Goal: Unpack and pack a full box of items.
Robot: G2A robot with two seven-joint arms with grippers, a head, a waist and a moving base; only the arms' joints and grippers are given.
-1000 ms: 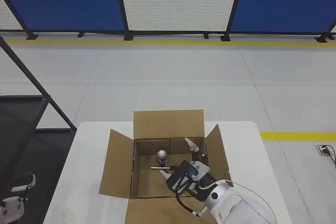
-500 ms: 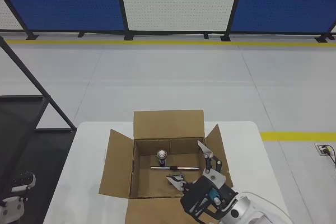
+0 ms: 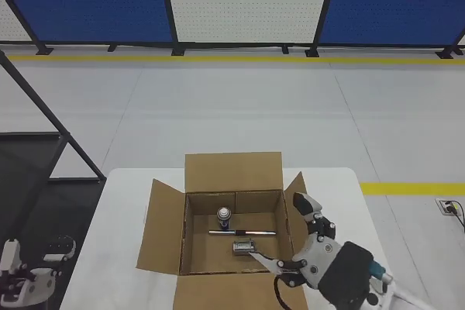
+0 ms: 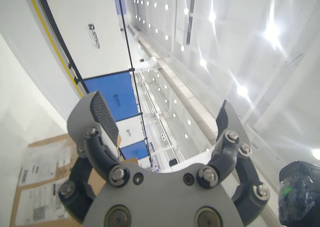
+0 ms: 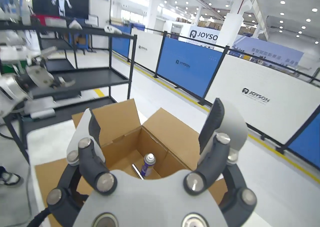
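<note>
The open cardboard box (image 3: pixel 232 167) stands in the middle of the white table (image 3: pixel 120 248). Inside it an upright spray can (image 3: pixel 225 215) stands beside a thin silver rod (image 3: pixel 244 231), with a small grey packet (image 3: pixel 243 248) lying nearer the front. My right gripper (image 3: pixel 291 235) is open over the box's right flap, holding nothing. In the right wrist view, its gripper (image 5: pixel 155 122) frames the box (image 5: pixel 120 117), the can (image 5: pixel 148 162) and the rod (image 5: pixel 137 171). My left gripper (image 3: pixel 32 263) is off the table's left side; in the left wrist view the gripper (image 4: pixel 162 117) is open and empty, pointing up.
A black shelf rack (image 3: pixel 31 155) stands left of the table, close to the left arm (image 5: pixel 37 75). Blue and white partitions (image 3: pixel 240 19) line the far floor. Labelled cartons (image 4: pixel 42 175) show in the left wrist view.
My right gripper has lifted out of the box and drawn back to its near right side, leaving the grey packet on the box floor. The left gripper has moved a little toward the table.
</note>
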